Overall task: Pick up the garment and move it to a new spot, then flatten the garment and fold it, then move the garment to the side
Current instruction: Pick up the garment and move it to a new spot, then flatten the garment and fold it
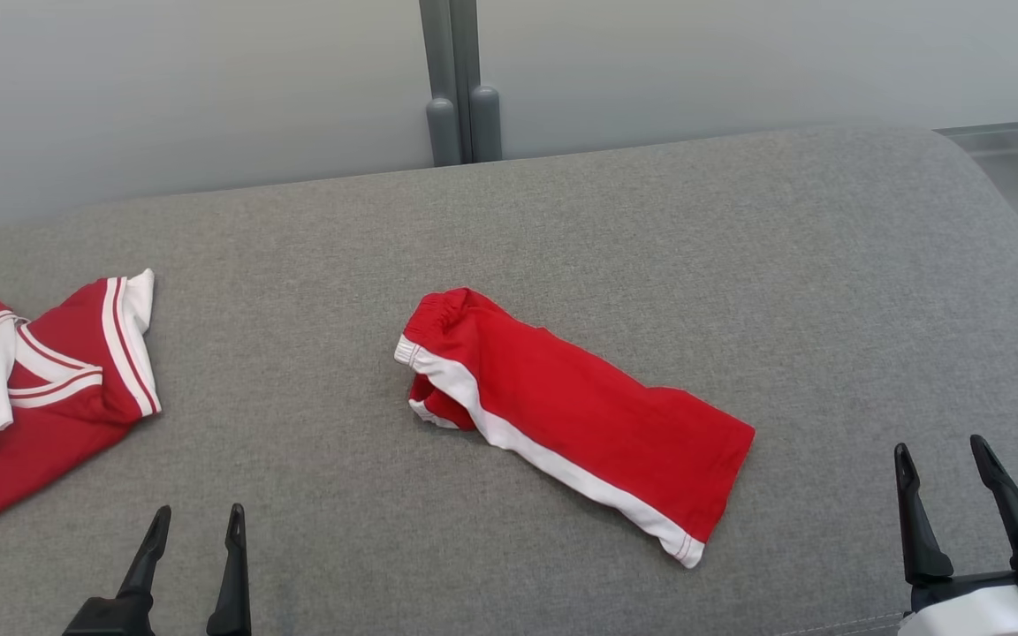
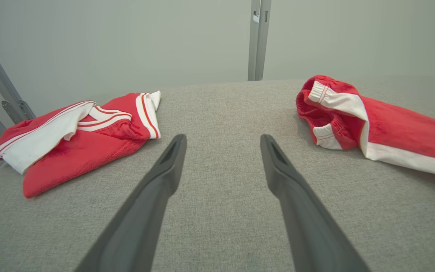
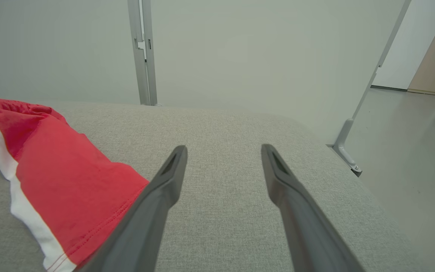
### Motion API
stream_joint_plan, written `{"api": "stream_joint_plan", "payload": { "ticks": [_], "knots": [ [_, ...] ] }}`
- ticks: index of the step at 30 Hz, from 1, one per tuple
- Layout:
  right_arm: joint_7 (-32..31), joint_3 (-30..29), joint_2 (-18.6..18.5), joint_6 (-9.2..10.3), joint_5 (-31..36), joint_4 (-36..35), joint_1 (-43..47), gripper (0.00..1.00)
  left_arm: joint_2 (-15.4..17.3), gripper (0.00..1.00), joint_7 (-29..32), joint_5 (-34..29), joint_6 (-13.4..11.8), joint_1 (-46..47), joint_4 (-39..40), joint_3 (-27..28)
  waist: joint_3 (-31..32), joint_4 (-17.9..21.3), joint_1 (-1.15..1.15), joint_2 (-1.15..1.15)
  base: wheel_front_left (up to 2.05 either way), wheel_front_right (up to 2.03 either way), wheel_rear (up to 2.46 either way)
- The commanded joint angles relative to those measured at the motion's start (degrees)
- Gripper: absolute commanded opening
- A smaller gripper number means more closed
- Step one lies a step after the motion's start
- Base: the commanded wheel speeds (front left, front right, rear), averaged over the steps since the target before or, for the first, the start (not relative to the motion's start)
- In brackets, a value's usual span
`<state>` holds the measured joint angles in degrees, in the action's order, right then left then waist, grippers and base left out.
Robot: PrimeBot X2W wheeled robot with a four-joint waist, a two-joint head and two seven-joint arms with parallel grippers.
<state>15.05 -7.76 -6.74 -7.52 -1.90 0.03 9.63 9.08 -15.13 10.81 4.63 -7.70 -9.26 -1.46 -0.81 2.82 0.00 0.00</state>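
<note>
Starting at the far left, we see a red shirt (image 1: 41,389) with white trim, folded and lying near the left edge of the grey cushion (image 1: 739,247); we judge it to be a finished piece already set aside. Next comes our left gripper (image 1: 200,511), low at the front edge of the cushion, its two fingers spread apart with nothing between them, hovering over bare fabric between the shirt and the middle of the cushion. In the middle lie the red shorts (image 1: 562,415) with a white side stripe, which we take to be the garment for this round. They run slantwise from the bunched waistband at the upper left to the hem at the lower right, touching neither gripper. They seem doubled leg over leg, but the waistband end is rumpled, so we cannot tell whether the fold counts as done. At the least they need lifting and moving to the side, and perhaps smoothing and another fold before that. At the far right our right gripper (image 1: 939,444) hangs just beyond the hem, its fingers likewise spread and empty. Counted up: two garments, one shirt and one pair of shorts; two grippers, four fingers in all; one cushion; and two grey posts (image 1: 460,88) behind it.
</note>
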Motion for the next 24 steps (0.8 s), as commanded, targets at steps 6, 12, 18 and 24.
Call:
{"api": "stream_joint_plan", "payload": {
  "ticks": [6, 12, 18, 24],
  "knots": [
    [0.19, 0.38, -0.10, 0.06, -0.37, 0.14, -0.01, 1.00, -1.76, 1.00, -0.03, -2.03, 1.42, 0.10, -0.05, 2.05, -0.23, 0.10, 0.00, 0.00, 0.00, 0.00, 0.00],
    [0.19, 0.42, -0.25, 0.06, -0.39, -0.24, -0.36, 1.00, -2.45, 1.00, -0.03, -2.95, 2.14, 0.66, -0.09, 3.09, -0.70, -0.05, 0.00, 0.00, 0.00, 0.00, 0.00],
    [0.19, 0.62, -0.34, 0.06, -0.26, -0.17, -0.40, 1.00, -3.02, 1.00, -0.03, -3.73, 2.46, 0.81, 0.16, 3.66, -0.69, -0.25, 0.00, 0.00, 0.00, 0.00, 0.00],
    [0.19, 1.75, -0.16, 0.06, -0.39, -0.10, -0.77, 1.00, -3.37, 1.00, -0.03, -4.20, 2.76, 1.33, 0.50, 3.60, -0.98, -0.38, 0.00, 0.00, 0.00, 0.00, 0.00]
  ]
}}
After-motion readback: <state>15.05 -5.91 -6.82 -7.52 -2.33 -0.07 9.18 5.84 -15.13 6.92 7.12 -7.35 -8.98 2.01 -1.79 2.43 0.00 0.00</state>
